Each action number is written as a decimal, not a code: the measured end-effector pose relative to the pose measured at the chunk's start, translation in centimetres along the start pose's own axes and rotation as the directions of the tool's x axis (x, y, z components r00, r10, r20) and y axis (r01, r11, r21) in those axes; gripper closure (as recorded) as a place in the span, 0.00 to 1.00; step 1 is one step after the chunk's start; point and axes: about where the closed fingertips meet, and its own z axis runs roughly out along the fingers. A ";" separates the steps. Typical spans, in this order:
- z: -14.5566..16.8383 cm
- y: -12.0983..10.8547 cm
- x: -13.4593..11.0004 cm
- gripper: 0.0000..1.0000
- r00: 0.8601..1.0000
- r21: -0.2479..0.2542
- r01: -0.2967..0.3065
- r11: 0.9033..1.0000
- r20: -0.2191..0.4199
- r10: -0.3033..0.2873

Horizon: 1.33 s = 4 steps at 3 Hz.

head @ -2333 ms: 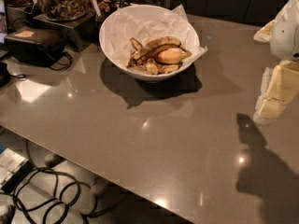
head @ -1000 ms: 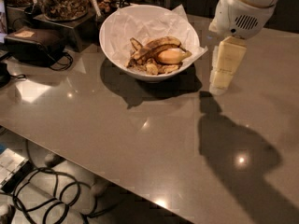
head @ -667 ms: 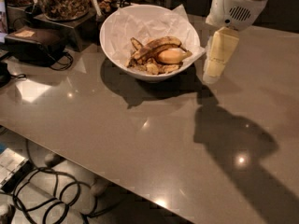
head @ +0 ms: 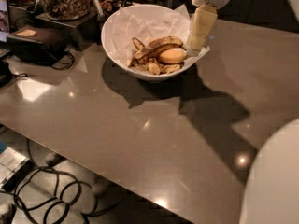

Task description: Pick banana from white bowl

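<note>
The white bowl (head: 117,41), lined with crinkled white paper, stands at the back of the grey table. Inside lies the banana (head: 156,47), long, curved, dark brown with yellow streaks, above a short plump yellow piece (head: 172,56) and small brownish peel scraps (head: 154,68). My gripper (head: 196,43) hangs from above at the bowl's right rim, cream-coloured fingers pointing down, just right of the banana and above the paper's edge. It holds nothing that I can see.
A dark box with a cable (head: 35,43) sits left of the bowl. A glass jar of nuts (head: 63,1) stands on a stand behind it. Cables (head: 51,195) lie on the floor below the table's front edge. A white robot part (head: 275,181) fills the lower right corner.
The gripper has moved from the right side of the table leftward and back to the bowl's right rim. The bowl and its contents have not moved.
</note>
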 end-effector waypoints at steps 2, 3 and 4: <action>0.7 -2.4 -2.5 0.00 0.998 0.051 0.027 0.998 0.051 -0.029; 2.2 -3.7 -4.5 0.00 0.997 0.042 0.064 0.997 0.037 -0.066; 3.6 -4.5 -5.9 0.14 0.996 0.030 0.082 0.996 0.025 -0.082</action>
